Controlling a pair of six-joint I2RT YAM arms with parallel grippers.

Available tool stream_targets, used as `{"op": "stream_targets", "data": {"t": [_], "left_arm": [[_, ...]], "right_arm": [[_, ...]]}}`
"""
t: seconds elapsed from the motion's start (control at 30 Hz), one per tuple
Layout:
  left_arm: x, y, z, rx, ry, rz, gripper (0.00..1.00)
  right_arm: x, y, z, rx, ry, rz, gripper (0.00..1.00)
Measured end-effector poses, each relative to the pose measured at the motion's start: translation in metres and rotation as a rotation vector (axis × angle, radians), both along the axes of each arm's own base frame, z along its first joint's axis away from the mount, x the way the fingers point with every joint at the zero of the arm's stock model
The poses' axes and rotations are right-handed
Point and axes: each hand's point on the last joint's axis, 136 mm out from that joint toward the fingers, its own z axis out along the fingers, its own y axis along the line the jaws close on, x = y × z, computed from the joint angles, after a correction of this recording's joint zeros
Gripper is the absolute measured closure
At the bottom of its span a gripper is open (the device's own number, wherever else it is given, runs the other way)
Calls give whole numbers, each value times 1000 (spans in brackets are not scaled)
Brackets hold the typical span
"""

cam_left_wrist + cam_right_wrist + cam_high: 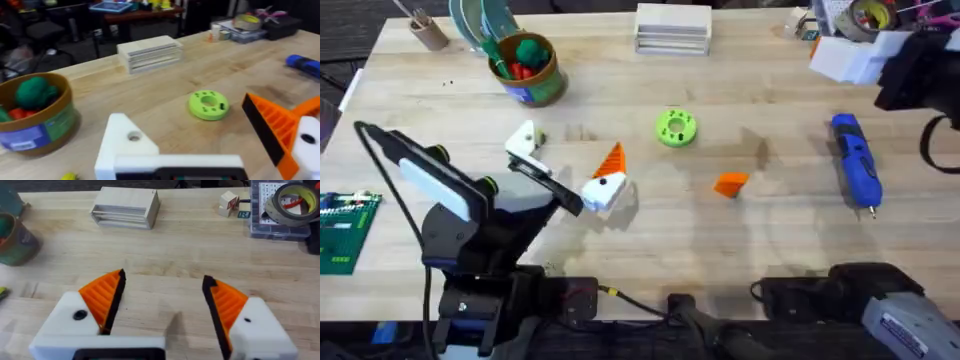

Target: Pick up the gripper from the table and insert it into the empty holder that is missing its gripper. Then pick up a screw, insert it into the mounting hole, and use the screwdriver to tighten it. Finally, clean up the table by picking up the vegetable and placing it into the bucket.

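Where the desk [440, 110] starts at far left, bucket [527, 68]: it stands upright with green and red toys already inside, well apart from the work.
Left end effector [568, 150]: released, its two white mounts spread wide and nothing between them.
Holder [525, 140]: the left-hand mount of that end effector. It has a bare white face with the mounting hole [134, 135] showing, while its partner on the right carries an orange finger [612, 157].
Vegetable [68, 176]: probably the small yellow scrap on the desk just beside the holder; too little shows to be sure.
Green disc [675, 128]: it lies flat, right of the orange finger and farther away, and has no part in the task.
Gripper [730, 183]: the loose orange wedge lies alone on the desk, between the green disc and the screwdriver and nearer than both, touching neither.
Step in hand: picking up that wedge, judged from the bare holder. Take it across its flat sides, leaving the mounting end free. A pinch on the sloped ribbed face may let it squirt out.
Screwdriver [855, 160]: it lies far right with its tip pointing near, untouched.
Right end effector [160, 305]: released, with both orange pads [102, 297] wide apart above bare desk. It is the natural one to fetch the wedge, since the left arm must present the holder steadily.
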Motion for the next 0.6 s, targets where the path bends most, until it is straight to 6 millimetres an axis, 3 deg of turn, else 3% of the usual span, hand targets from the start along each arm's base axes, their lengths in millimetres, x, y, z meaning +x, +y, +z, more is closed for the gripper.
{"op": "stream_targets", "data": {"t": [0.27, 0.6], "left_arm": [[-22, -28, 0, -11, 6, -209, 8], [-35, -41, 0, -17, 12, -316, 8]], "right_arm": [[0, 0, 0, 0, 0, 0, 9], [0, 0, 0, 0, 0, 0, 9]]}}
